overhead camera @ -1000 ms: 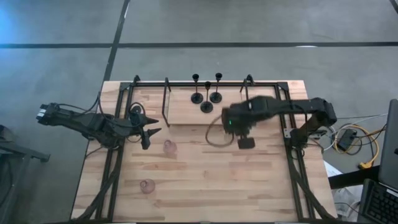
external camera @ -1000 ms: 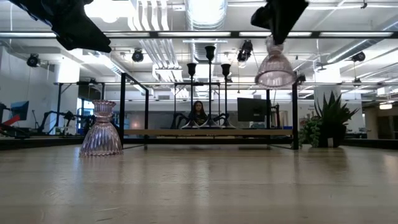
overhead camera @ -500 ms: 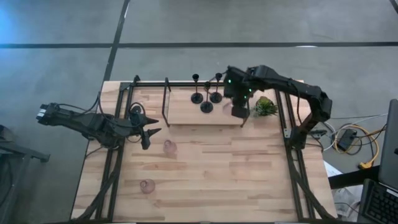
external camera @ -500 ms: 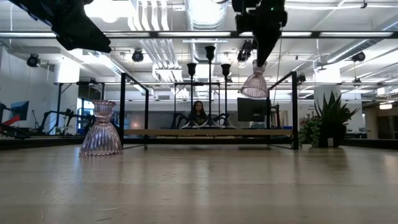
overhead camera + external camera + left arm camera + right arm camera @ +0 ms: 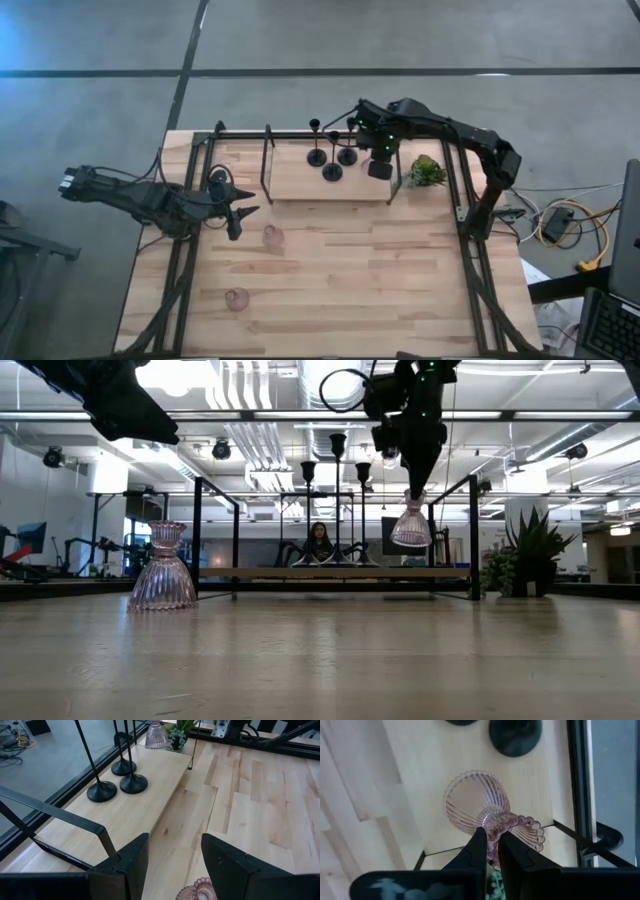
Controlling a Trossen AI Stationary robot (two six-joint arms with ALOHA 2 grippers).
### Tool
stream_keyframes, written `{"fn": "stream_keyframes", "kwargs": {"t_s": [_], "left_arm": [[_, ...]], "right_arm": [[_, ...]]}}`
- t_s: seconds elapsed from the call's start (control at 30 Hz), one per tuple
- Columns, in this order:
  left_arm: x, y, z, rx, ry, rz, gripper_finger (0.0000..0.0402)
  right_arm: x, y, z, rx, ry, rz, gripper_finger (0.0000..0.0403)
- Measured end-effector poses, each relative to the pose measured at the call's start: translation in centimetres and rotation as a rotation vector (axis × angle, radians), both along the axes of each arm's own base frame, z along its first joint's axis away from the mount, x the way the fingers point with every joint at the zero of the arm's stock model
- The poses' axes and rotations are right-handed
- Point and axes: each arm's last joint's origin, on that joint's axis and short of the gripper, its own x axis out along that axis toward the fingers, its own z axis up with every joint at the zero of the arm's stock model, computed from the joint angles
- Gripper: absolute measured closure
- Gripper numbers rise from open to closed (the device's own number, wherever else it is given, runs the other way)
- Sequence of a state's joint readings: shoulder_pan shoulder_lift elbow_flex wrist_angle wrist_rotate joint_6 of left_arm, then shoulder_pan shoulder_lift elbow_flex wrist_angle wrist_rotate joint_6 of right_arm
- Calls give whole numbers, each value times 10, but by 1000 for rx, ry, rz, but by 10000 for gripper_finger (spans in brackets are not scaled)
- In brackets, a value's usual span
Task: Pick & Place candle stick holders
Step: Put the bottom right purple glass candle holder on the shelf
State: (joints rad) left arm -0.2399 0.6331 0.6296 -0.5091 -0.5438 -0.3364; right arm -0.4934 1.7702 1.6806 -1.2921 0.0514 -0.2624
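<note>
My right gripper (image 5: 491, 851) is clamped on the beaded neck of a ribbed, translucent pink glass candle holder (image 5: 479, 804), which hangs flared-base-down from my fingers, clear of the wood. Below it lies the raised pale wooden shelf (image 5: 300, 178) at the far side of the table. In the low view the pink glass (image 5: 411, 527) dangles above the shelf's top, not touching it.

Just beside my right gripper, still over the shelf, stand three slim black candle holders with thin stems and round bases (image 5: 332, 152) — the round base of the nearest one (image 5: 515, 736) sits close to the glass I carry, so that cluster crowds this end of the shelf. On the other side of the gripper, just off the shelf's end, a small green leafy plant (image 5: 427, 170) sits by the black metal frame rail (image 5: 580, 780).

Farther off, well apart from my right gripper, two more pink glass holders stand on the light wooden table (image 5: 400, 290): one near the table's middle (image 5: 271, 236), one closer to the near edge (image 5: 236, 298).

My left gripper (image 5: 236, 212) waits at the far left side, fingers spread apart — one pink holder (image 5: 197, 890) shows just beneath them.
</note>
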Motion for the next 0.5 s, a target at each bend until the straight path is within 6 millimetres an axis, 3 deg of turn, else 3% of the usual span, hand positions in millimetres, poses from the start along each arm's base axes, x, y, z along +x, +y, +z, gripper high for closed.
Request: {"fn": "stream_keyframes", "kwargs": {"t_s": [0.5], "left_arm": [[0, 0, 0, 0, 0, 0, 216]], "right_arm": [[11, -9, -15, -25, 9, -24, 385]]}}
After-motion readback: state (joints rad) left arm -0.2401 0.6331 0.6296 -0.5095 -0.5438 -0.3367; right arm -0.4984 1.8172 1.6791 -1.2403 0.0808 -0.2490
